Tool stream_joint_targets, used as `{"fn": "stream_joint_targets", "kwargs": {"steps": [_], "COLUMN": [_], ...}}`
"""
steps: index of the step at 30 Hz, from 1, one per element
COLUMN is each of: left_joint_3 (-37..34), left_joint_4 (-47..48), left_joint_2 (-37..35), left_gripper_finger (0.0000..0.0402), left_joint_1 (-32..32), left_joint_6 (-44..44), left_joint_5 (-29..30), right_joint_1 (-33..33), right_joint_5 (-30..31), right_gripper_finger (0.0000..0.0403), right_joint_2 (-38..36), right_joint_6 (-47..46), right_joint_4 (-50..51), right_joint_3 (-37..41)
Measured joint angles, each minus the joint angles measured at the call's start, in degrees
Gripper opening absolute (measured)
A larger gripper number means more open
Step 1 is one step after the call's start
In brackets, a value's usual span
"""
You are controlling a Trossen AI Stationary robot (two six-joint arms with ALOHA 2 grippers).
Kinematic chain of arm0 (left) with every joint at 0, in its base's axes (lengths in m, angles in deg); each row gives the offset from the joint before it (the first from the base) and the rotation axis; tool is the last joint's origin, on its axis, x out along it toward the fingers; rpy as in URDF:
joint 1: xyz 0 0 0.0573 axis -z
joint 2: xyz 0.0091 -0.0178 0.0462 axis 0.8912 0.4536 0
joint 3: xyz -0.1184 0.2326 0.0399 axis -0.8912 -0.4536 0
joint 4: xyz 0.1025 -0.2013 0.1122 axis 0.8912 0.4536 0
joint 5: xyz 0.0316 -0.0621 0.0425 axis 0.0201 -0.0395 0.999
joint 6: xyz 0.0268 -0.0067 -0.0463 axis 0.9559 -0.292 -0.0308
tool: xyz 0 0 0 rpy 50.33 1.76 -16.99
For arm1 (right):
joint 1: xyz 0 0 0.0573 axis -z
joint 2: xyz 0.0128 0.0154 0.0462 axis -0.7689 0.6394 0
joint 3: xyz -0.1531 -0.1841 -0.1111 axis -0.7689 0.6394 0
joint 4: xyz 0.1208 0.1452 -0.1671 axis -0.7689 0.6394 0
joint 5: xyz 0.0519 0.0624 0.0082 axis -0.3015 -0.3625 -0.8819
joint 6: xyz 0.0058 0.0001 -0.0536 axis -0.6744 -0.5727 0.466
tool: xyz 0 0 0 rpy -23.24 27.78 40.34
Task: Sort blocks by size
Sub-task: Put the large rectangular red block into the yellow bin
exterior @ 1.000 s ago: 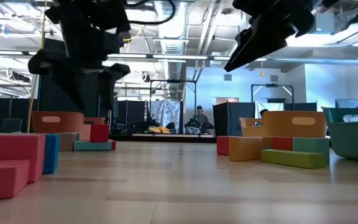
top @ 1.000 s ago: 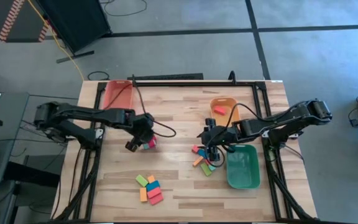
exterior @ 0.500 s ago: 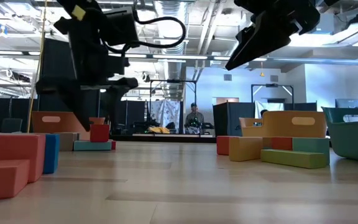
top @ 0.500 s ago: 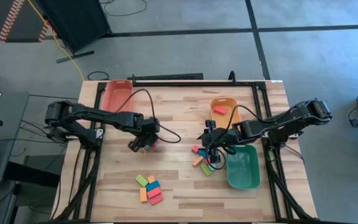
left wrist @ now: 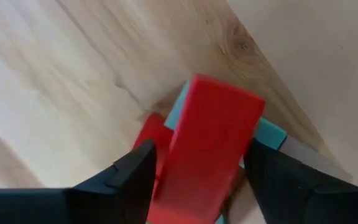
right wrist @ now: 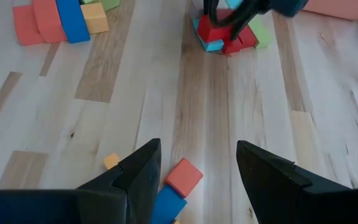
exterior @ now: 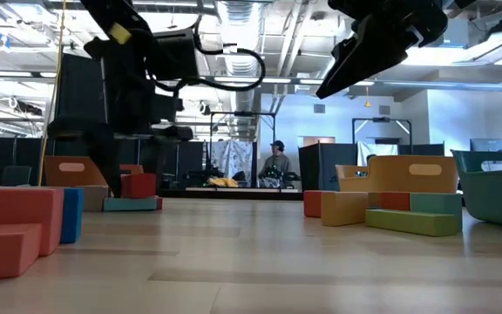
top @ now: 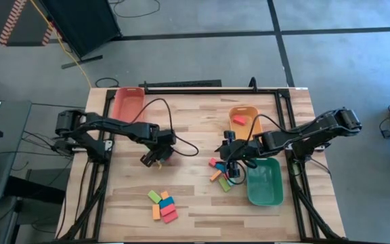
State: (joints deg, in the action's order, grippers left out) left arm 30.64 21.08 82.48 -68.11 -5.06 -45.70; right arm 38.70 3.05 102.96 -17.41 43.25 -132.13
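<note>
Blocks (top: 162, 205) lay in a cluster at the table's near edge. Farther in, the left gripper (left wrist: 194, 171) was down at a small pile mid-table, its fingers (left wrist: 129, 177) straddling a red block (left wrist: 207, 149) atop teal ones. The right gripper (right wrist: 194, 165) hovered with fingers spread above another pile (top: 221, 173) beside the green tray (top: 266, 183).
</note>
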Motion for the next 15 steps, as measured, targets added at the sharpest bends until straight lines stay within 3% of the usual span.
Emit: {"fn": "stream_joint_targets", "kwargs": {"steps": [7, 15], "left_joint_3": [2.9, 6.0], "left_joint_4": [-0.2, -2.1], "left_joint_2": [1.8, 1.8], "left_gripper_finger": [0.0128, 0.0124], "left_joint_1": [0.2, 0.2], "left_joint_6": [-0.2, -0.2], "left_joint_5": [0.0, -2.0], "right_joint_1": [-0.5, -0.5], "right_joint_5": [0.0, 0.0], "right_gripper_finger": [0.0240, 0.0240], "right_joint_2": [0.0, 0.0], "right_joint_6": [-1.3, -1.8], "right_joint_4": [1.7, 2.1], "right_joint_3": [0.0, 0.0]}}
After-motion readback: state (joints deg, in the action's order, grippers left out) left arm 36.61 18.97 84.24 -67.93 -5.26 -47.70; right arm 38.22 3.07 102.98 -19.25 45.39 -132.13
